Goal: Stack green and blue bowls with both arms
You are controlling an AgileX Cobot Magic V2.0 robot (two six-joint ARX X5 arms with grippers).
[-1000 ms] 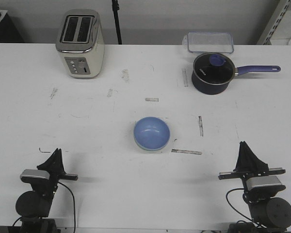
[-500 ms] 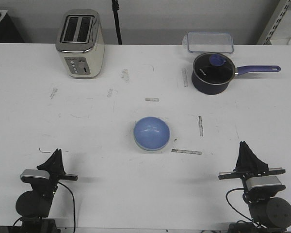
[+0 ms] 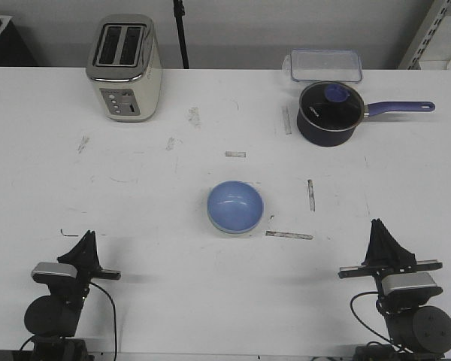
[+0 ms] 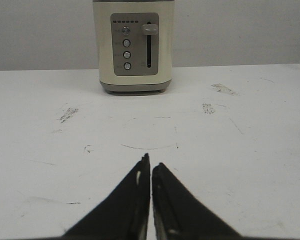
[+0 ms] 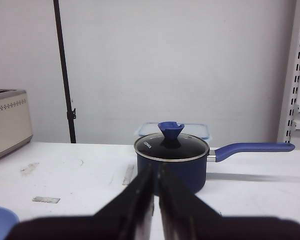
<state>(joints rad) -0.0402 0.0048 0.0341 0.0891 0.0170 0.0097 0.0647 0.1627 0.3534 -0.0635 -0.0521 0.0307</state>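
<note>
The blue bowl (image 3: 235,205) sits upright in the middle of the table. A thin pale green edge (image 3: 233,230) shows along its near rim, as of the green bowl under it; no separate green bowl shows anywhere. An edge of the blue bowl (image 5: 0,222) shows in the right wrist view. My left gripper (image 3: 86,235) rests at the near left, shut and empty, its tips (image 4: 150,162) together over bare table. My right gripper (image 3: 376,223) rests at the near right, shut and empty (image 5: 155,167). Both are well apart from the bowl.
A cream toaster (image 3: 125,68) stands at the back left and faces the left wrist view (image 4: 135,45). A dark navy saucepan with a glass lid (image 3: 329,113) stands at the back right (image 5: 172,160). A clear lidded container (image 3: 325,64) stands behind it.
</note>
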